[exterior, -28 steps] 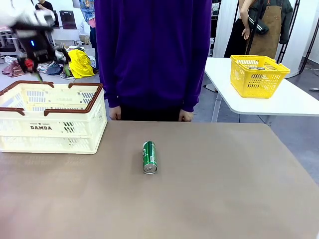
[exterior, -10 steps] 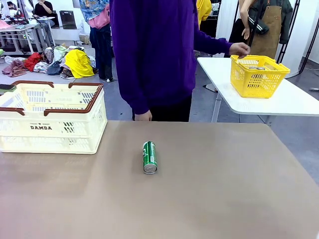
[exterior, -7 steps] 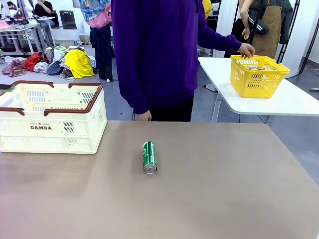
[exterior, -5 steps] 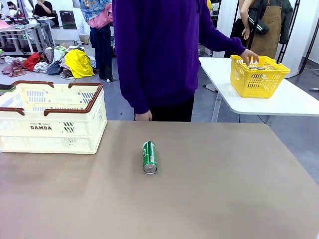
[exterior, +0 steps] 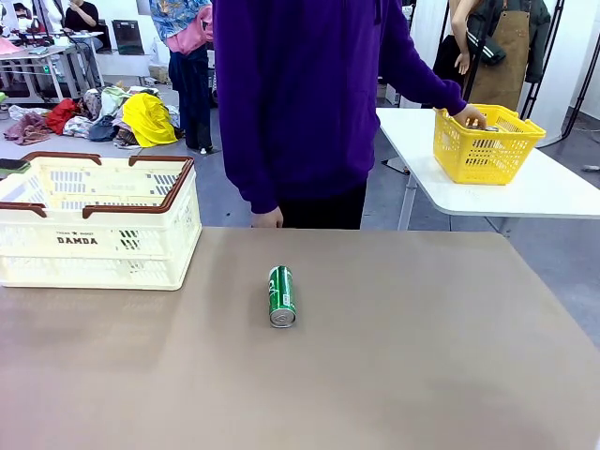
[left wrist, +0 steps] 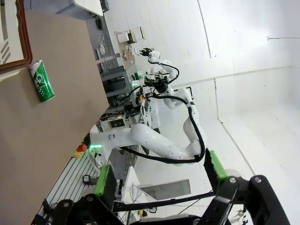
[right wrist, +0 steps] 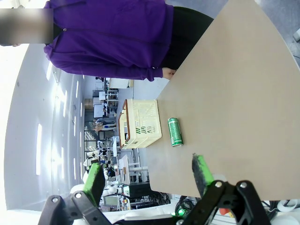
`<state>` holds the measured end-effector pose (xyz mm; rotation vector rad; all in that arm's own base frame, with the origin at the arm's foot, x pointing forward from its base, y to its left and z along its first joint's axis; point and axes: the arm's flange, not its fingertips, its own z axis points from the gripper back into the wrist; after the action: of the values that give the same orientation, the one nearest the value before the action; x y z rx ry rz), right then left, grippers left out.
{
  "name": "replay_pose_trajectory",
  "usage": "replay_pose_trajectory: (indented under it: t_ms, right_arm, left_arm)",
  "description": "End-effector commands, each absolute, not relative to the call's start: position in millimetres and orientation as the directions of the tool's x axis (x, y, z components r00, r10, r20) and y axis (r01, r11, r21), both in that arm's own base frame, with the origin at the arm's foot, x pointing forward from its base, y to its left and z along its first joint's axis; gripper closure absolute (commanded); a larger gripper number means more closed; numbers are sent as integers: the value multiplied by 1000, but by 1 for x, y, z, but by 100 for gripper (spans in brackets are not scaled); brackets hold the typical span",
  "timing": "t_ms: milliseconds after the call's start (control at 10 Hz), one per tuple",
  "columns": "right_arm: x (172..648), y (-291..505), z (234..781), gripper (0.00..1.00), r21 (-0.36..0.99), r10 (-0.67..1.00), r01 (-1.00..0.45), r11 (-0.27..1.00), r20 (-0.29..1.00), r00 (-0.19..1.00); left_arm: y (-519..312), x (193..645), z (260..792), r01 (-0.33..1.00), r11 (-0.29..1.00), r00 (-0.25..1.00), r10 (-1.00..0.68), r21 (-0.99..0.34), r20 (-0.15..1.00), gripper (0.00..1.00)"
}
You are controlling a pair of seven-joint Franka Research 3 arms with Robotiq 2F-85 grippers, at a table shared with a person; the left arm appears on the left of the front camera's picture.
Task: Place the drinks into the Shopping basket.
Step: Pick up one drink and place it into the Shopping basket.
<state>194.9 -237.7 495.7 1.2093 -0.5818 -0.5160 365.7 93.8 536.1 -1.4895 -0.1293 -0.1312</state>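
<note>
A slim green metal drink can (exterior: 281, 296) lies on its side, right of the cream slatted plastic crate (exterior: 94, 246). The left gripper (left wrist: 159, 169) and right gripper (right wrist: 148, 172) both gape, empty.

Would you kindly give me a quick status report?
Left gripper, right gripper open, empty. Green can lying on table, apart from Shopping basket. Person's hand at yellow basket.

Table (exterior: 422, 356): fills the lower half of the front view.
Shopping basket (exterior: 94, 225): on the table, at the frame's left edge, toward the far side.
Drink can (exterior: 281, 296): lying on its side mid-table, right of the Shopping basket, well apart from it.
Person (exterior: 300, 103): upper centre, behind the table's far edge.
Side table (exterior: 525, 192): upper right, beyond the table.
Mesh basket (exterior: 487, 141): on the side table.
Hand (exterior: 469, 115): at the mesh basket's left rim.
</note>
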Motion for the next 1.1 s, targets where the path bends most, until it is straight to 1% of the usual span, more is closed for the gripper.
replay_pose_trajectory:
  t_ms: [0, 700, 800, 900, 1000]
  right_arm:
    - [197, -239, 497, 0, 962, -650, 26, 273, 164, 742]
    - [197, -239, 497, 0, 962, -650, 26, 273, 164, 742]
    - [197, -239, 497, 0, 962, -650, 26, 273, 164, 742]
    - [197, -239, 497, 0, 962, -650, 26, 273, 164, 742]
    - [197, -239, 497, 0, 962, -650, 26, 273, 164, 742]
  left_arm:
    - [92, 362, 536, 177, 52, 984, 4, -983, 177, 0]
    - [92, 362, 536, 177, 52, 984, 4, -983, 177, 0]
    - [94, 366, 536, 167, 77, 986, -7, -983, 167, 0]
    - [43, 382, 551, 89, 242, 996, -31, -966, 84, 0]
    - [-7, 399, 564, 80, 365, 993, -113, -927, 41, 0]
